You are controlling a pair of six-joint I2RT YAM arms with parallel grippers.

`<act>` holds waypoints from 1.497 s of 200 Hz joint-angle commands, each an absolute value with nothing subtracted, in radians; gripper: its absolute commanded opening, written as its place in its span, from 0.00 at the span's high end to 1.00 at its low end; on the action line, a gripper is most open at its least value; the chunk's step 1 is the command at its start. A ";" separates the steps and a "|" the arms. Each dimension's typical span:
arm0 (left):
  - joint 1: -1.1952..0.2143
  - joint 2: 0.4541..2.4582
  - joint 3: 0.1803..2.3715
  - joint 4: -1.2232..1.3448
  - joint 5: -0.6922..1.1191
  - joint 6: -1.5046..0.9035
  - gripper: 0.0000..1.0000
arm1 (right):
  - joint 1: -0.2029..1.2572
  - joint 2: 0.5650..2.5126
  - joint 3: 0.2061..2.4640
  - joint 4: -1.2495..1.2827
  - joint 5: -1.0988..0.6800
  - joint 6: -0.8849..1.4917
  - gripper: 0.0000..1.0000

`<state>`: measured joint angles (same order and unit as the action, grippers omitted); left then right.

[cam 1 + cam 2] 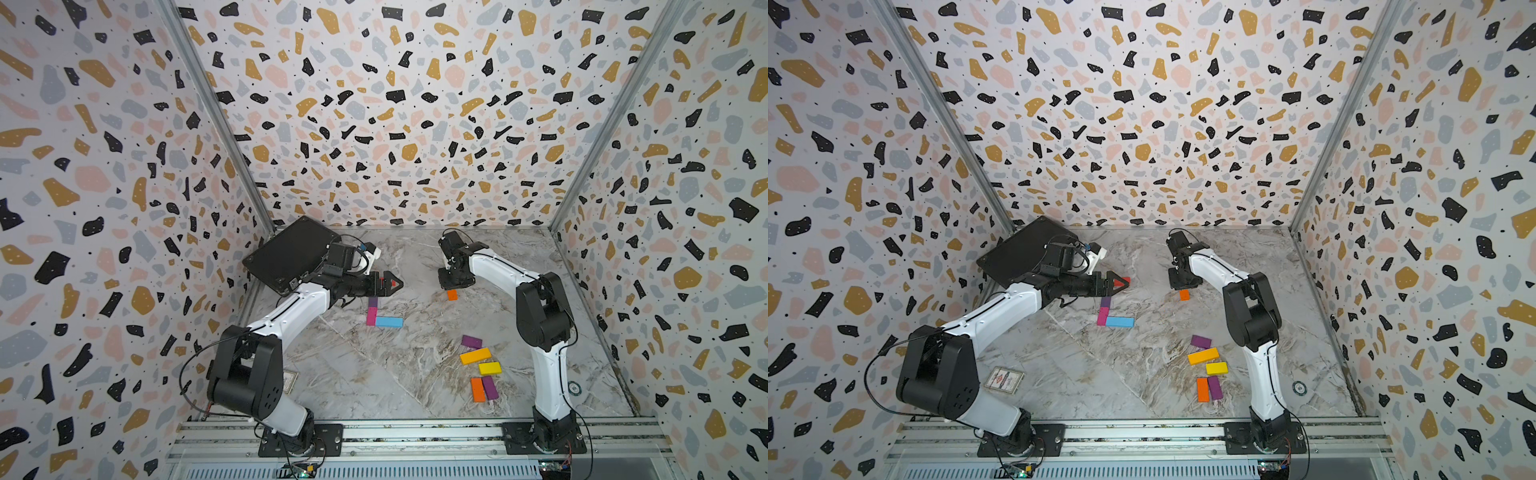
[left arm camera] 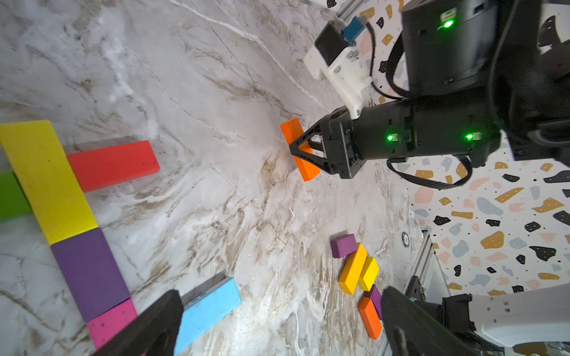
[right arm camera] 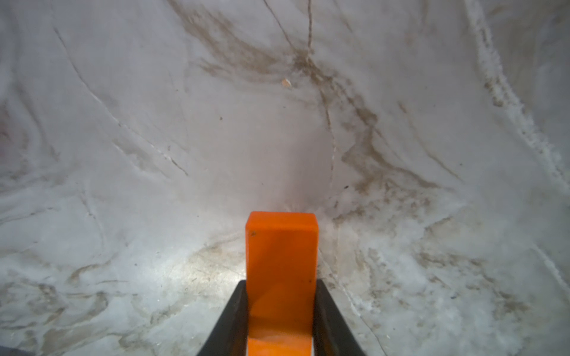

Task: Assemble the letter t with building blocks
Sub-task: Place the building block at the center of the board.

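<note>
Top view: mind the left gripper (image 1: 392, 284), hanging wide open near the purple block (image 1: 372, 301). Left wrist: carry the orange block (image 2: 291, 129), pinched in the right gripper (image 2: 296, 151) down at the table (image 2: 216, 92), toward the yellow block (image 2: 46, 182). Right wrist: lift straight, squeezing both sides evenly.

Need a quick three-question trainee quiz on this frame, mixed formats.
1. True or false: the right gripper has its jaws shut on an orange block.
2. The left gripper has its jaws: A) wide open, holding nothing B) shut on a block C) shut, holding nothing.
3. Which colour of block lies between the yellow block and the pink block in the assembled line?

Key: 1 true; 2 A; 3 the purple block.
</note>
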<state>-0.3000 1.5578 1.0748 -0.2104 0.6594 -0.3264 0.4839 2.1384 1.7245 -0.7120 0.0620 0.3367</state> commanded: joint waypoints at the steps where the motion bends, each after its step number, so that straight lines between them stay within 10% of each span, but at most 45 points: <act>1: -0.296 1.575 1.077 -0.145 0.644 -0.302 0.00 | 0.485 2.116 1.743 -0.682 0.088 0.332 0.85; 299: -0.296 1.703 1.161 -0.162 0.585 -0.256 0.01 | 0.432 2.318 1.923 -0.802 0.004 0.430 0.81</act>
<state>-0.2993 1.7096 1.1381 -0.1776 0.5846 -0.2733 0.4286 2.3192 1.9148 -0.7593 0.0036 0.4240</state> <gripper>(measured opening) 0.995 0.328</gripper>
